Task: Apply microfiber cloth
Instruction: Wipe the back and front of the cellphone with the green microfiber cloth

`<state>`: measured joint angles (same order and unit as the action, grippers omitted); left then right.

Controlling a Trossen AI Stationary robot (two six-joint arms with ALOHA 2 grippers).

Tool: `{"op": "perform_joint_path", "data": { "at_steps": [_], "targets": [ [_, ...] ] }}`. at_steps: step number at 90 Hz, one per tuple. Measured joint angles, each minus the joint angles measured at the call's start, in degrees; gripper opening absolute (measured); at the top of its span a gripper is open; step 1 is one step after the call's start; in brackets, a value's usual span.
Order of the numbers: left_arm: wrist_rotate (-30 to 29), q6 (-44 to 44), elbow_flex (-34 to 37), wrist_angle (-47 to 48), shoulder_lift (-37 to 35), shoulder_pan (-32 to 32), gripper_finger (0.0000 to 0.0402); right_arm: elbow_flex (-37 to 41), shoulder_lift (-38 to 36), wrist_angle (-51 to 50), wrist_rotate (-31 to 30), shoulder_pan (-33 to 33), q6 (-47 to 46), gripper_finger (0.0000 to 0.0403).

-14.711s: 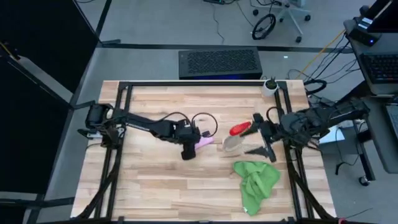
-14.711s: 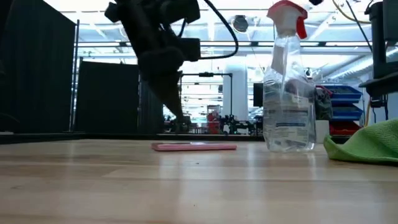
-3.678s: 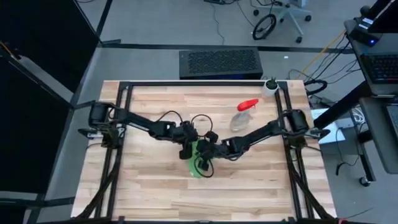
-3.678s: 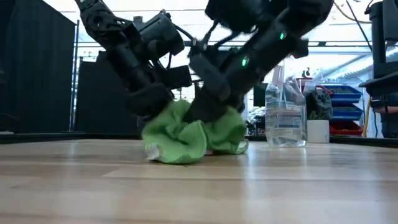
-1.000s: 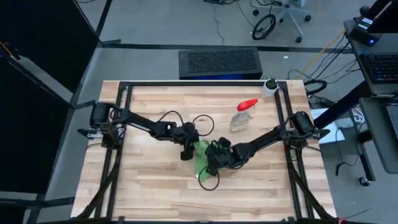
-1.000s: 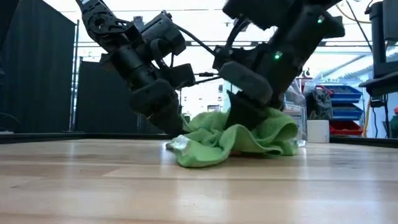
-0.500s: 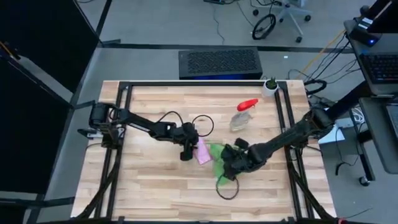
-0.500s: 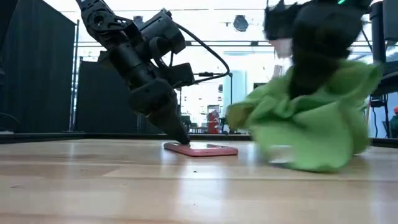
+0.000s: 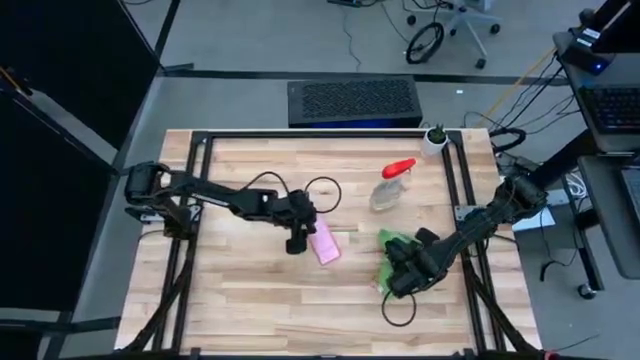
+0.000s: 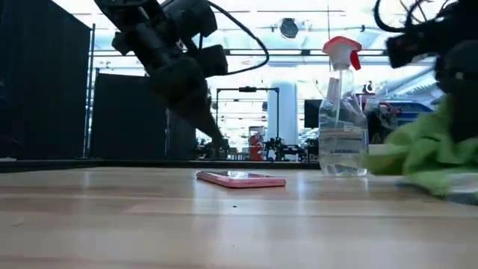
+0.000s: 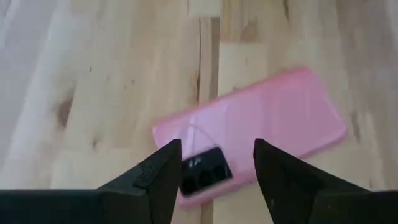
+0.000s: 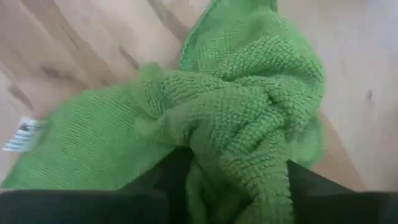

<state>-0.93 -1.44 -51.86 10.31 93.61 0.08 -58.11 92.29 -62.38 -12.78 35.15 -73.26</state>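
Note:
The pink phone (image 9: 325, 241) lies flat on the wooden table, its back with the black camera block (image 11: 204, 175) facing up. My left gripper (image 11: 214, 180) hangs open just above the phone's left end, clear of it in the low view (image 10: 219, 140). To the right of the phone is the bright green microfiber cloth (image 9: 394, 246), bunched up, with my right gripper (image 9: 395, 268) shut on it. In the low view the cloth (image 10: 429, 158) shows at the right edge. My right gripper pinches a thick bunched fold of the cloth (image 12: 249, 146) between its two fingers (image 12: 176, 176), several layers together. It comes slanting down from the table's right side. The rest of the cloth spreads slack ahead of the fingers, its lower folds (image 10: 448, 185) down at the table top.
A clear spray bottle with a red nozzle (image 9: 390, 186) stands upright beyond the cloth. A white cup (image 9: 433, 138) sits at the far right corner, and a black box (image 9: 352, 101) lies behind the table. A black cable loop (image 9: 399, 311) hangs by my right arm.
My right gripper has dragged the bunched cloth off the phone toward the table's right and near edge, uncovering the pink phone, which stays put. My left gripper, its tip down at the phone's left end before, has risen clear of it.

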Motion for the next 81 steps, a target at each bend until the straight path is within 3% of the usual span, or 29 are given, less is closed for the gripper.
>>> {"op": "perform_joint_path", "data": {
  "at_steps": [17, 31, 43, 57, 70, 81],
  "targets": [
    [-0.17, -1.23, -0.11, 1.21, -0.54, 0.0, 0.0184, 0.02, -6.19, -2.84, 3.78, 2.09, -4.6, 0.0245],
    [-0.17, -1.29, -0.11, 2.01, -1.19, -0.11, 0.0184, -0.02, -12.34, -2.61, 3.62, 2.73, -7.58, 0.0285],
    [-0.17, -2.78, -0.13, 3.92, -2.47, -0.23, 0.0184, -0.02, -14.64, 1.59, -4.83, 3.0, -7.75, 0.0297],
    [-0.22, -4.78, -0.15, 6.33, -3.59, -1.45, 0.0184, -0.08, -11.08, 17.95, -16.0, 0.36, 3.71, 0.0297],
    [-0.29, -6.97, 0.35, 6.74, -3.57, -3.71, 0.0184, -0.08, -2.64, 31.8, -16.54, -4.86, 17.6, 0.0293],
    [-0.72, -9.22, 2.52, 6.88, -3.53, -5.37, 0.0184, -0.08, 4.57, 39.38, -12.4, -9.83, 26.15, 0.027]
  ]
}}
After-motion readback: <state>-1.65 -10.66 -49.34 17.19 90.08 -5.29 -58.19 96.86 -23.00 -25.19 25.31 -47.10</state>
